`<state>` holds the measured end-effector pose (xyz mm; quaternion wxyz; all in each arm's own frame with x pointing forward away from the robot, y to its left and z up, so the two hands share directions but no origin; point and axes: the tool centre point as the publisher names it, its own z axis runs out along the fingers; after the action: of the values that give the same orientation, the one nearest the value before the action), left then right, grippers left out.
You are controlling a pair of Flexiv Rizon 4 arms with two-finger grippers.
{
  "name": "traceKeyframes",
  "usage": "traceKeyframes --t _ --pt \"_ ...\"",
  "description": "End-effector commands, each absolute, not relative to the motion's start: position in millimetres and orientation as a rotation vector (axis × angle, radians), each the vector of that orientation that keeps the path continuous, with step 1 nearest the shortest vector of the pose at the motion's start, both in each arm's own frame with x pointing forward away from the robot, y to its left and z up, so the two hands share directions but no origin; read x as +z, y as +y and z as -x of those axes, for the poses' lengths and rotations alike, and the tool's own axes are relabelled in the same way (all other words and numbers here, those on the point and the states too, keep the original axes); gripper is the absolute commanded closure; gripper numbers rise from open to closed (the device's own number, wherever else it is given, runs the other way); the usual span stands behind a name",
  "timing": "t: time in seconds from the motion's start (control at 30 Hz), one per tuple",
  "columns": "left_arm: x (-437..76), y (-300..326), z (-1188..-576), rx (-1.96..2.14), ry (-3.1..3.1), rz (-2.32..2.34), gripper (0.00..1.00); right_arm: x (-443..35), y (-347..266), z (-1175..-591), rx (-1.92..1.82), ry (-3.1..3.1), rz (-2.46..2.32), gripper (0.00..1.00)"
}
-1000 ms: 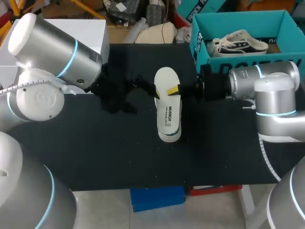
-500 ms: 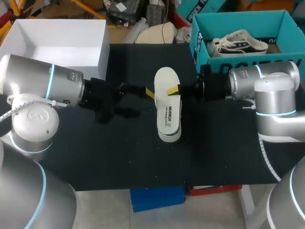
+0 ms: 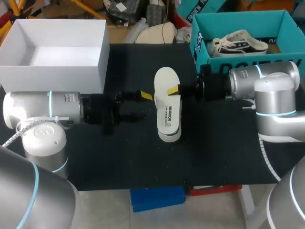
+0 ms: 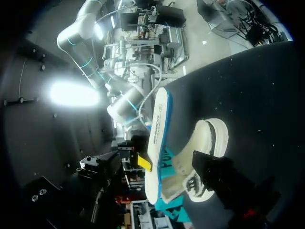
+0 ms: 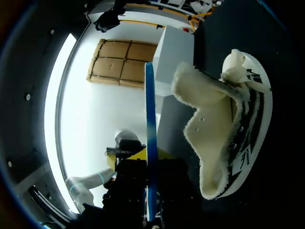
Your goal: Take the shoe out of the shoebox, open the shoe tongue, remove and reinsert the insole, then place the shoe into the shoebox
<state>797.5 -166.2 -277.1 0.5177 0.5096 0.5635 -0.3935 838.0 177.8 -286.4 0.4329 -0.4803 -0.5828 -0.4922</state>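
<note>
Left arm has swung down, lying low over the table (image 3: 95, 157) | left claw (image 3: 143, 105) open, empty, just beside the insole (image 3: 167, 114) | right claw (image 3: 173, 90) pinches insole flat over the shoe (image 5: 214, 124), mid-table | shoebox (image 3: 238, 19) at back right corner

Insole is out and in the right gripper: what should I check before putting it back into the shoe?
1. Right gripper shut on the insole: ok.
2. Insole fully out of the shoe, held above it: ok.
3. Left gripper clear of the insole: ok, open, beside its edge with a gap.
4. Shoe braced for insertion: not ok, it lies loose on the table, no gripper on it.
5. Shoe's opening turned toward the insole: cannot tell.
</note>
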Motion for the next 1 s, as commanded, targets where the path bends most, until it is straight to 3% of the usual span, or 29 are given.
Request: traceKeyframes --t 0.03,0.1,0.17,0.27,0.33,0.4,0.73,0.9,1.0 --pt "-286.0 -183.1 -812.5 -1.013 1.232 -1.131 0.00 -286.6 178.3 -838.0 -1.226 -1.452 1.198 1.00" --pt "-286.8 -188.8 -815.6 -1.024 1.211 -1.120 0.05 -286.6 178.3 -838.0 -1.226 -1.452 1.198 1.00" --pt "-287.0 -195.0 -816.6 -1.030 1.191 -1.114 0.35 -286.6 178.3 -838.0 -1.226 -1.452 1.198 1.00" --pt "-288.6 -203.6 -819.7 -1.048 1.175 -1.105 0.33 -286.6 178.3 -838.0 -1.226 -1.452 1.198 1.00" --pt "-290.2 -208.6 -820.0 -1.047 1.164 -1.102 0.49 -286.6 178.3 -838.0 -1.226 -1.452 1.198 1.00" --pt "-291.7 -212.6 -820.9 -1.046 1.158 -1.103 0.46 -286.6 178.3 -838.0 -1.226 -1.452 1.198 1.00" --pt "-289.5 -231.8 -825.9 -1.034 1.120 -1.135 0.53 -286.6 178.3 -838.0 -1.226 -1.452 1.198 1.00" --pt "-288.9 -236.2 -827.8 -1.027 1.116 -1.142 0.61 -286.6 178.3 -838.0 -1.226 -1.452 1.198 1.00" --pt "-287.8 -237.8 -829.2 -1.020 1.111 -1.144 0.73 -286.6 178.3 -838.0 -1.226 -1.452 1.198 1.00"
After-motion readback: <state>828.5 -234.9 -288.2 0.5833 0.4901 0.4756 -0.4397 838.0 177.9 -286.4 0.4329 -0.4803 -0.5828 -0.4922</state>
